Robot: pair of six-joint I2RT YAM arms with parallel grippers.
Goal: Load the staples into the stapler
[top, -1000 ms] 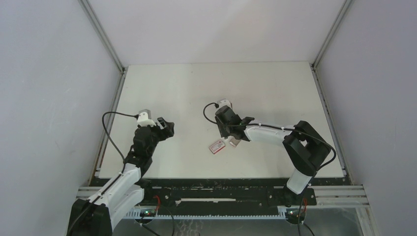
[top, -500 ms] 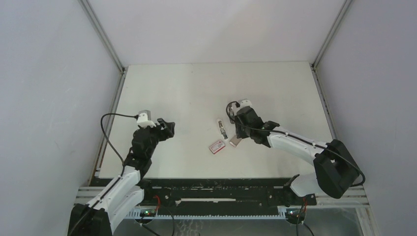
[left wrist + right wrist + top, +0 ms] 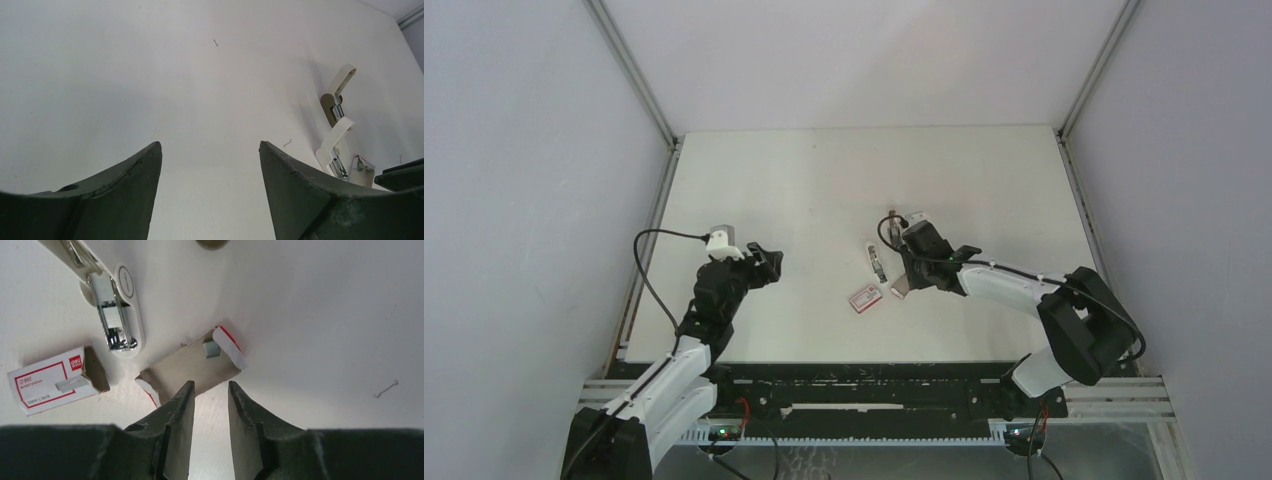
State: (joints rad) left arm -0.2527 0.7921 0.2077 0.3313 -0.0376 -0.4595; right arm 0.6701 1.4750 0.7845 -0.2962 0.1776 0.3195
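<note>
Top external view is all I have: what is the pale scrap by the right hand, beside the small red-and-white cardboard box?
Observer: The right wrist view shows a flat grey-brown card tray with red-and-white end flaps, one short silvery-grey staple strip lying on it.
Operator: Is it gripped?
Observer: No; the right hand sits at the tray's near edge, fingers narrowly apart, nothing between them.
Operator: And the tiny white plastic stapler?
Observer: It stands open, upper arm raised, shiny metal channel facing up.
</note>
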